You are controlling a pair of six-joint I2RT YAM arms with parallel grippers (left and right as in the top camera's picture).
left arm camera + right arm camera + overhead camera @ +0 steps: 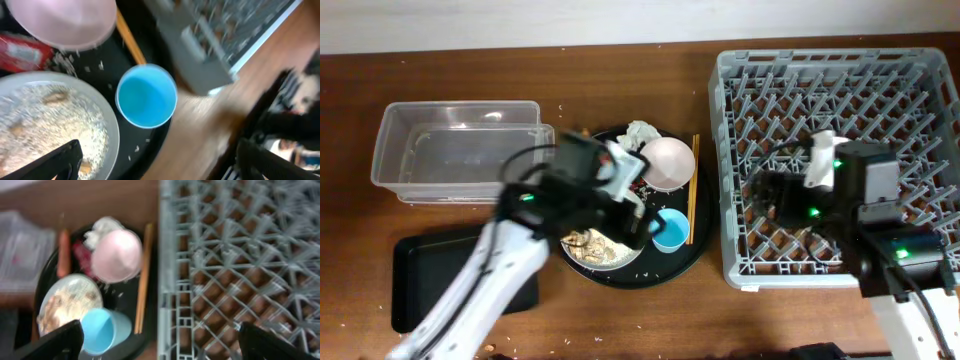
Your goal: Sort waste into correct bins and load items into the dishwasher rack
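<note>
Cup [146, 96]: lower wide-open, empty left fingers [55, 162] astride one wall, clear of chopsticks [131, 41], with right fingers [55, 345] likewise spread, empty.

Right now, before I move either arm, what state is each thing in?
left gripper: open, empty
right gripper: open, empty
blue cup: upright, empty
grey bowl: upright, food scraps inside
white bowl: upright
tissue: crumpled
clear tub: looks empty
dishwasher rack: no dishes loaded
</note>
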